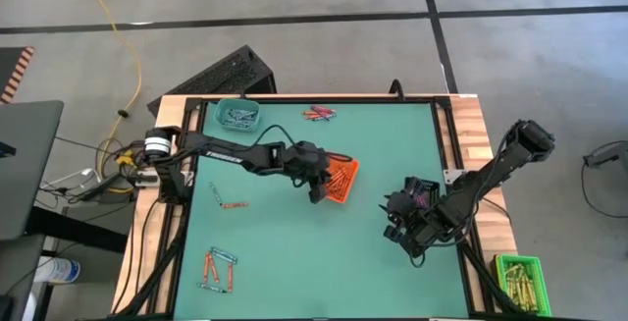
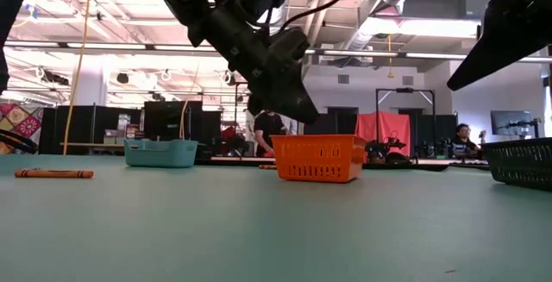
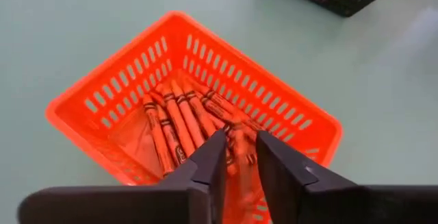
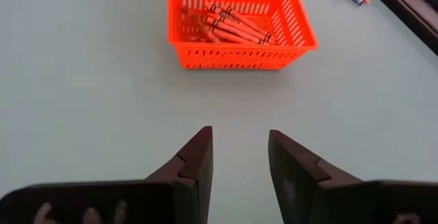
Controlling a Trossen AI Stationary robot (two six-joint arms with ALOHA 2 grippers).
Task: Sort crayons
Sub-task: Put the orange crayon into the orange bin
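Crayons (image 3: 179, 122) already fill the orange tray (image 3: 102, 99); the left gripper (image 3: 238, 164) above it, fingers slightly parted and holding nothing visible, could clip its rim withdrawing.

The left arm reaches from the table's left edge across toward the middle, its wrist bent downward so that the left gripper (image 1: 316, 191) hangs raised above the table top, fingers pointing down with a narrow gap showing between them and nothing in it. The right arm folds in from the table's right edge, elbow high and outward, and the right gripper (image 1: 395, 206) waits raised at the right-hand side of the table, its two fingers standing apart and empty, pointing toward the middle
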